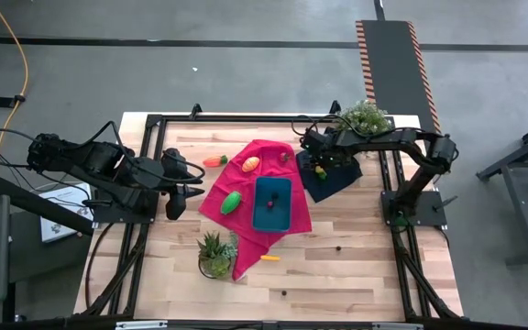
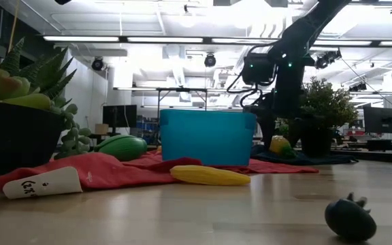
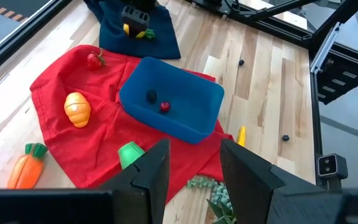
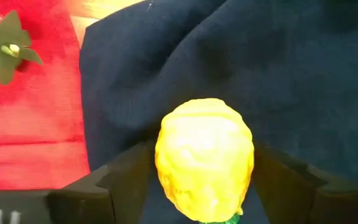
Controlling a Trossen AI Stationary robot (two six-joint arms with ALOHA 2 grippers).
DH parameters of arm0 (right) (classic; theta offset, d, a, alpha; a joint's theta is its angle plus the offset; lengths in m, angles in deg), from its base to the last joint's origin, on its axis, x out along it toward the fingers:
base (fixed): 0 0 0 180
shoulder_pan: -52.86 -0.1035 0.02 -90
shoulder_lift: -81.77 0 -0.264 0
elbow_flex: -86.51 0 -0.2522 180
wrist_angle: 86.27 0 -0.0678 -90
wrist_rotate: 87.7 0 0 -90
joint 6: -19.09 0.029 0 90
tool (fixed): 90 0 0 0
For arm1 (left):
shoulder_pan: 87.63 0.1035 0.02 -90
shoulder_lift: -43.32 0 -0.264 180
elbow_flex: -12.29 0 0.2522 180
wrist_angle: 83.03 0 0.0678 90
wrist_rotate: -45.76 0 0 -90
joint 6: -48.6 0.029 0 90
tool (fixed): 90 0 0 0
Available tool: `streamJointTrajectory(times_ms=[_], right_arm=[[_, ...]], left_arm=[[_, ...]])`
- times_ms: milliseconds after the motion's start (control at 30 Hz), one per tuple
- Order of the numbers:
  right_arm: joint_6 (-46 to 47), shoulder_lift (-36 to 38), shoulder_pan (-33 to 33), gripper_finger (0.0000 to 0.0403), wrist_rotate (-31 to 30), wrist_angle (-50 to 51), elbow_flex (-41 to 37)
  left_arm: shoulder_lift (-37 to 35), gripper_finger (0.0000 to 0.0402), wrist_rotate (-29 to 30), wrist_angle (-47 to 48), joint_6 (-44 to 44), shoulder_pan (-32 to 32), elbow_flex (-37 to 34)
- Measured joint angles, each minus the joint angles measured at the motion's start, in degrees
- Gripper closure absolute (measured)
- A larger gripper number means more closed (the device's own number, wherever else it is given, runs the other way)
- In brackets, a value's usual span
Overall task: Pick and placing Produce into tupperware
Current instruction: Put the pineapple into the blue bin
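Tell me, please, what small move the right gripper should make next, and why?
Probably close. The right gripper is down over the navy cloth, its open fingers on both sides of the yellow fruit; the blue tub waits nearby.

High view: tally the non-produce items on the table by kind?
Tupperware: 1
Cloths: 2, the red cloth and the navy cloth
Potted plants: 2, the plant by the red cloth and the plant by the navy cloth
Total: 5
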Motion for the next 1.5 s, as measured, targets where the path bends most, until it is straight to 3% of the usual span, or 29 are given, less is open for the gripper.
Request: streamJointTrajectory(times_ms=[300, 733, 1500], right_arm=[[0.00, 0.00, 0.00, 0.0222, 0.20, 0.39, 0.00], [-1.39, 0.04, -0.85, 0.0211, 2.80, 1.61, 1.37], [-10.59, 0.07, -6.98, 0.0210, 1.03, 16.51, 25.86]], left_arm=[[0.01, 0.0273, 0.15, -0.01, 0.28, -0.02, 0.00], [0.02, 0.0273, 1.22, -0.02, 0.44, -0.02, 0.00], [0.02, 0.0273, 1.18, -0.02, 1.64, 0.00, 0.00]])
